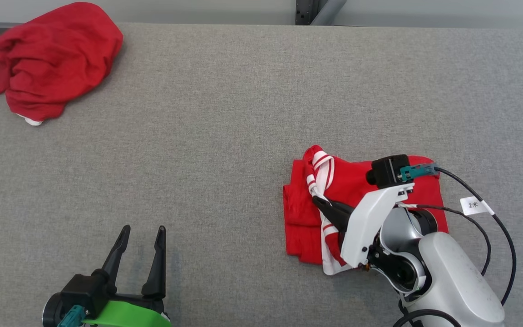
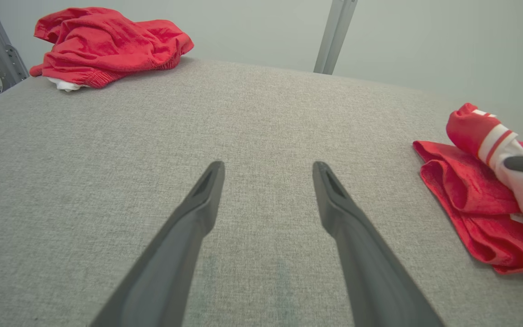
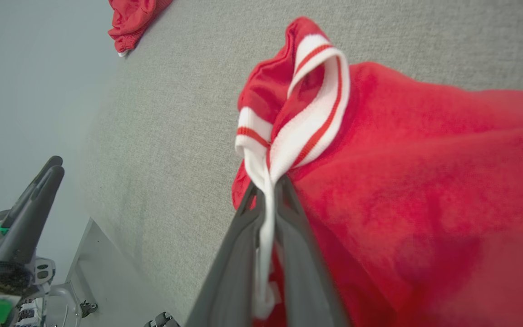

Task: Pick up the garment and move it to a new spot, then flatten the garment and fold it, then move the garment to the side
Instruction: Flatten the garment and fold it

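1. The garment (image 1: 298, 213) is red with a white-and-red striped trim (image 1: 323, 168). It lies bunched in rough layers on the grey table (image 1: 243, 113), at the right of the head view and towards the near edge.
2. The right gripper (image 1: 319, 201) reaches onto the garment from the lower right. Its 2 fingers are pressed together, pinching the white trim.
3. In the right wrist view the trim (image 3: 316, 113) runs up out of the narrow gap between the fingers. Past the tips it opens into a loop standing above the red cloth (image 3: 425, 181).
4. The left gripper (image 1: 143, 231) sits at the lower left of the head view. Its 2 fingers are spread wide with nothing between them, over bare table, well apart from the garment.
5. In the left wrist view the garment (image 2: 461, 195) lies at the right edge, with a dark finger of the right gripper across its trim.
6. A red heap (image 1: 52, 59) of cloth sits at the table's far left corner, with a bit of white under its near edge.
7. A black cable (image 1: 502, 227) with a white label (image 1: 474, 205) loops from the right wrist, to the right of the garment.
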You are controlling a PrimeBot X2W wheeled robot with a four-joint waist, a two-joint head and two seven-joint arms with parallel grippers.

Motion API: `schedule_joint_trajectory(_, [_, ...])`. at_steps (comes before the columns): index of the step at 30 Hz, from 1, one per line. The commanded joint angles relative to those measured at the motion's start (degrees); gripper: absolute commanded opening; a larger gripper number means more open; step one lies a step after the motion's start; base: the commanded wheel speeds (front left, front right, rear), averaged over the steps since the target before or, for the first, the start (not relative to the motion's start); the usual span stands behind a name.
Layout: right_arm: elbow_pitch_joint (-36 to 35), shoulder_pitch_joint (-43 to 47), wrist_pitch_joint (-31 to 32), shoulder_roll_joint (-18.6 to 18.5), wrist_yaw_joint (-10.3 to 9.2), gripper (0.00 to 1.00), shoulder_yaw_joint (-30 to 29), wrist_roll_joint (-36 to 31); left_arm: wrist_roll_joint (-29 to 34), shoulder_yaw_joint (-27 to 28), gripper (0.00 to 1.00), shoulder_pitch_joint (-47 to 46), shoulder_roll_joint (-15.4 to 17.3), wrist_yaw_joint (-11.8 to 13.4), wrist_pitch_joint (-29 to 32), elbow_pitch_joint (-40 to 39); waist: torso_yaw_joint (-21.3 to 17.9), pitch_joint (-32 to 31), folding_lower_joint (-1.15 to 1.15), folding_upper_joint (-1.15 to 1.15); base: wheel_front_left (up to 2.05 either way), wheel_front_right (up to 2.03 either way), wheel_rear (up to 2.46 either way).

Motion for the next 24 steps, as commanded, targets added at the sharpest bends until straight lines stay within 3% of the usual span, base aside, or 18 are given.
schedule_joint_trajectory(1, [0.1, -0.9, -0.6, 0.0, 0.01, 0.26, 0.5, -0.7, 0.0, 0.0, 1.0, 0.0, 0.0, -0.2, -0.1, 0.0, 0.0, 0.1, 0.0, 0.0, 0.0, 0.0, 0.0])
schedule_joint_trajectory(2, [0.4, -1.2, -1.3, 0.0, 0.01, 1.0, 1.0, -1.0, 0.0, 0.0, 1.0, -0.1, 0.0, -0.2, -0.1, 0.1, -0.1, 0.1, 0.0, 0.0, 0.0, 0.0, 0.0])
schedule_joint_trajectory(9, [-4.9, 0.5, -6.3, -0.1, 0.01, 1.0, 0.9, 0.2, 0.0, 1.1, 1.0, 0.9, 0.0, -0.2, -0.1, -0.2, -0.4, 0.0, 0.0, 0.0, 0.0, 0.0, 0.0])
schedule_joint_trajectory(15, [-14.8, 6.0, -13.7, -1.6, 0.0, 1.0, -8.3, -7.3, -0.8, 3.6, 1.0, 2.4, -1.1, -0.2, -0.1, -1.8, -1.6, 0.3, 0.0, 0.0, 0.0, 0.0, 0.0])
schedule_joint_trajectory(16, [-15.1, 6.8, -15.3, -2.6, 0.01, 0.9, -9.7, -9.6, -0.9, 3.8, 1.0, 2.5, -1.5, -0.2, -0.1, -2.1, -1.7, 0.4, 0.0, 0.0, 0.0, 0.0, 0.0])
schedule_joint_trajectory(18, [-14.4, 8.5, -19.2, -3.6, 0.0, 0.99, -12.2, -12.8, -0.8, 3.7, 1.0, 2.7, -1.8, -0.2, -0.1, -2.3, -1.7, 0.5, 0.0, 0.0, 0.0, 0.0, 0.0])
schedule_joint_trajectory(24, [-7.9, 11.4, -33.2, -5.4, 0.01, 1.0, -13.7, -21.2, -0.9, 3.3, 1.0, 2.6, -2.8, -0.2, -0.1, -2.2, -1.5, 0.3, 0.0, 0.0, 0.0, 0.0, 0.0])
